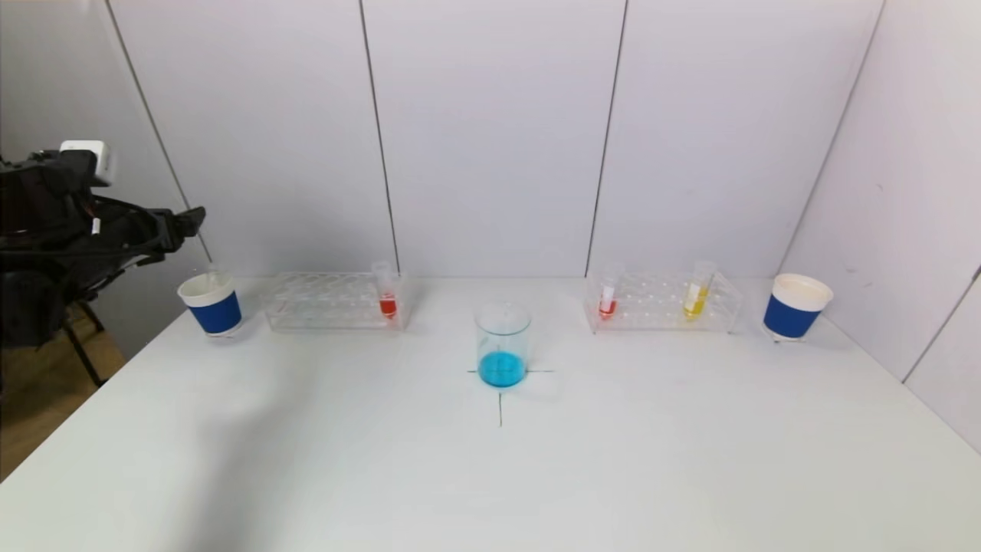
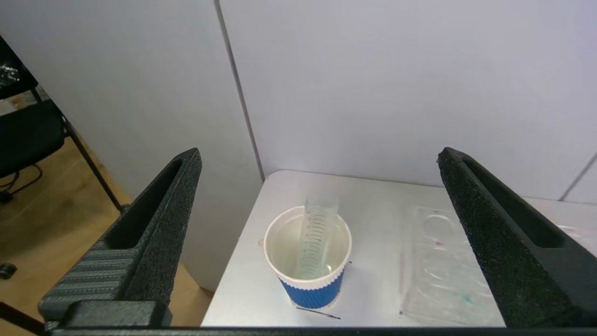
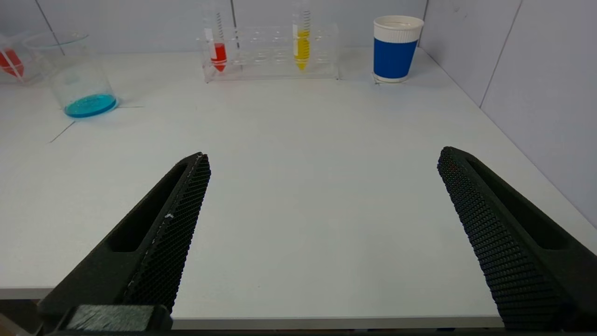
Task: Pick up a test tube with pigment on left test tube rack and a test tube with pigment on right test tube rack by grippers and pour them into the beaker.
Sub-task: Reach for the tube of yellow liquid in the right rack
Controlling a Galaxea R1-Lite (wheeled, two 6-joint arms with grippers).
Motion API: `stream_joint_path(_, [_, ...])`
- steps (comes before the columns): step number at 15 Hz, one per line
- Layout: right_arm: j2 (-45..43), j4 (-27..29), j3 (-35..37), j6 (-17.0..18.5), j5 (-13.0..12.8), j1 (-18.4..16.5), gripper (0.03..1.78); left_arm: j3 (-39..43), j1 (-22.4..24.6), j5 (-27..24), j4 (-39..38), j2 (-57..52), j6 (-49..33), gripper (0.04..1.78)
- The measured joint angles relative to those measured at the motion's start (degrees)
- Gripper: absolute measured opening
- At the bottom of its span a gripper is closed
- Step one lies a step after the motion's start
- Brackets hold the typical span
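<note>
— Two clear plastic racks on a smooth white table (image 1: 490,475), and between them a glass beaker (image 1: 503,344) with a shallow pool of blue liquid.

— What's in the racks?

— Left rack (image 1: 333,302): one conical tube with red pigment (image 1: 387,291) at the end nearest the beaker. Right rack (image 1: 663,302): a red tube (image 1: 608,294) and a yellow tube (image 1: 697,291), both upright.

— And the left gripper (image 2: 317,242)?

— Raised beyond the table's left edge, jaws spread wide, holding nothing. Directly ahead of it and lower sits a ribbed blue-and-white paper cup (image 2: 308,254), with a clear, empty graduated tube (image 2: 317,235) leaning inside. The left rack lies just beside that cup, toward the beaker.

— Fingers?

— Black, wedge-shaped, with grainy pads (image 2: 158,242).

— Right gripper (image 3: 322,233)?

— Raised at the near edge of the table, also gaping wide, empty. Its pads (image 3: 179,233) carry a honeycomb texture. The right rack is well ahead of it, a second blue cup (image 3: 396,49) beside that rack, the beaker off toward the left arm's side.
</note>
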Motion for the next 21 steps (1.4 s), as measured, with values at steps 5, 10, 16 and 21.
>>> stream_joint_path(5, [0.0,0.0,0.0,0.0,0.0,0.0,1.77,8.5,-3.9,-1.0,10.6,-18.4,-1.6,1.76])
stream_joint_path(10, [0.0,0.0,0.0,0.0,0.0,0.0,1.77,19.7,-8.4,-1.3,21.0,-39.2,-2.0,1.76])
stream_joint_path(16, [0.0,0.0,0.0,0.0,0.0,0.0,1.77,28.5,-9.8,-2.7,37.4,-61.4,-2.0,1.76])
stream_joint_path(21, [0.0,0.0,0.0,0.0,0.0,0.0,1.77,29.8,-9.9,-8.5,55.2,-75.6,-3.6,1.76])
